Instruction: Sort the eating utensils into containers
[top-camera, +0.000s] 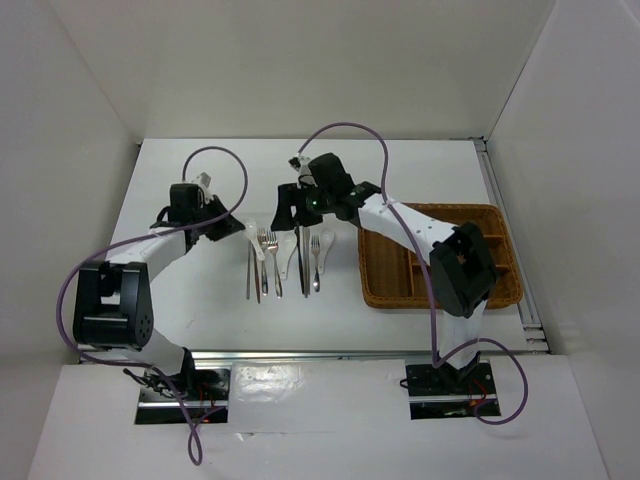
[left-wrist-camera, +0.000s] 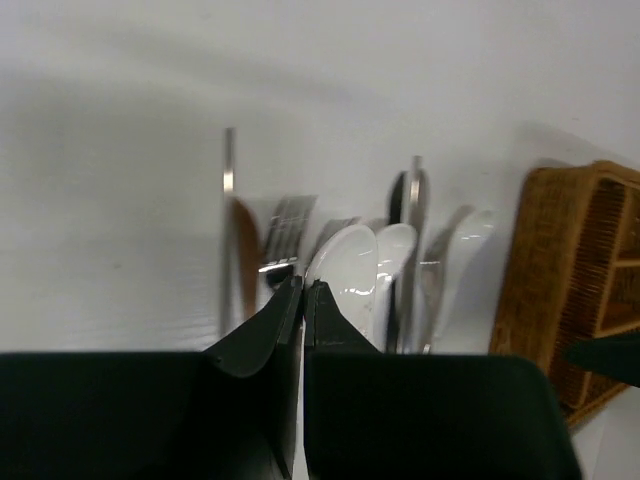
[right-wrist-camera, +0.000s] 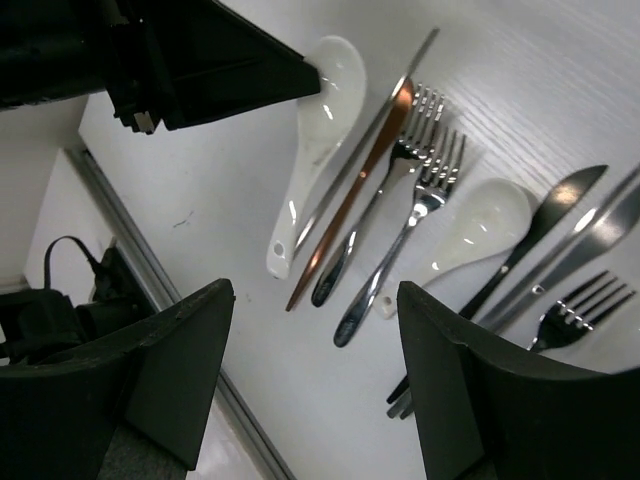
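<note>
The utensils lie in a row on the white table: a brown knife (right-wrist-camera: 355, 185) beside a slim silver chopstick (right-wrist-camera: 372, 118), two silver forks (right-wrist-camera: 415, 200), a white spoon (right-wrist-camera: 480, 235), a dark-handled knife (right-wrist-camera: 545, 225) and a further fork (right-wrist-camera: 580, 310). My right gripper (right-wrist-camera: 315, 290) is open above the bowl and tine ends, holding nothing; it also shows in the top view (top-camera: 296, 206). My left gripper (left-wrist-camera: 302, 285) is shut, holding another white spoon (left-wrist-camera: 345, 262) by its bowl. The wicker tray (top-camera: 385, 290) stands at the right.
The table's metal front rail (right-wrist-camera: 150, 260) runs close below the handle ends. The left gripper's body (right-wrist-camera: 210, 65) sits at the upper left in the right wrist view. The tray's side (left-wrist-camera: 560, 280) stands right of the row.
</note>
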